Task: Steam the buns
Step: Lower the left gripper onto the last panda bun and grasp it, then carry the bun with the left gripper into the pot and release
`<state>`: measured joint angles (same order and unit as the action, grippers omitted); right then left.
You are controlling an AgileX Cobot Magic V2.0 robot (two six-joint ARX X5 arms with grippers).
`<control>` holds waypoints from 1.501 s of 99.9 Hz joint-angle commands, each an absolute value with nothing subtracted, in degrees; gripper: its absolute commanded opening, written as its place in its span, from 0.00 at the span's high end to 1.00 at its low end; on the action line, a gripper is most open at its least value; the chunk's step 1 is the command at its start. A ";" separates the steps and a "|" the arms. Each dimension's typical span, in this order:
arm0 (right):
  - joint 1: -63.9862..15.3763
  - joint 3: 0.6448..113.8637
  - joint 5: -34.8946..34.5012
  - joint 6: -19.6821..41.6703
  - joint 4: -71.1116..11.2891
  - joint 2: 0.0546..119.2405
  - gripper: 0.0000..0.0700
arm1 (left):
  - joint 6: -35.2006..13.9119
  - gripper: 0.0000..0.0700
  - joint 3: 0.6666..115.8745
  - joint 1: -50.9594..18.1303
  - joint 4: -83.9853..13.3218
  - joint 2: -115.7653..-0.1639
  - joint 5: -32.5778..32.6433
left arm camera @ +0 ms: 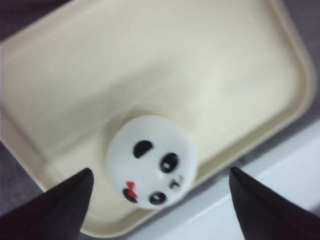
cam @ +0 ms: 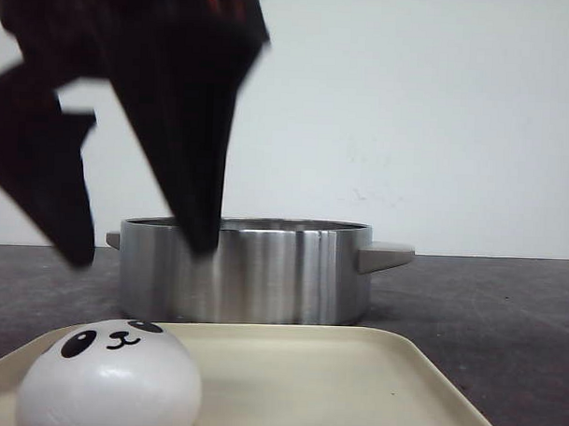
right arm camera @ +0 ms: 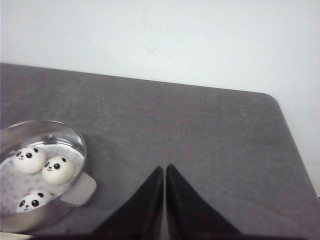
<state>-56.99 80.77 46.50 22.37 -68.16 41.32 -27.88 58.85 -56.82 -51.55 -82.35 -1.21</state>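
Bun on tray: last bun [left arm camera: 151,161] lay near one edge of the cream tray [left arm camera: 165,65], below and between the spread fingers of the left pincer [left arm camera: 160,205], face up with a small red mark by one ear.
Buns in pot: three buns [right arm camera: 36,176] sat on the perforated floor of the steel pot [right arm camera: 75,145], off to one side of the right pincer [right arm camera: 164,200] and well apart from it.
Step in hand: by my reading, the pick-up of the fourth bun, three of four being in the pot.
How to do it well: I judged the left pincer should descend centred on the dome, fingers astride its widest part, and close softly, since the glossy skin looked slippery and likely to squash; the tray rim beside the bun left little room for one finger, so a slight turn of the wrist might have helped.
Left pincer: released and wide, wider than the bun, touching and holding nothing; in the front view it hung above the tray, in front of the pot.
Right pincer: clenched, fingertips [right arm camera: 153,186] pressed together with nothing between them, hovering over bare grey tabletop [right arm camera: 200,130].
Pot and tray: pot stood on the tabletop just beyond the tray, lidless, its side handle [cam: 386,257] clear of both pincers.
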 commanded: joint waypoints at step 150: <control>-57.63 81.56 47.03 23.11 -64.55 41.78 1.00 | 10.70 1.00 90.02 -42.96 -54.28 -91.31 4.49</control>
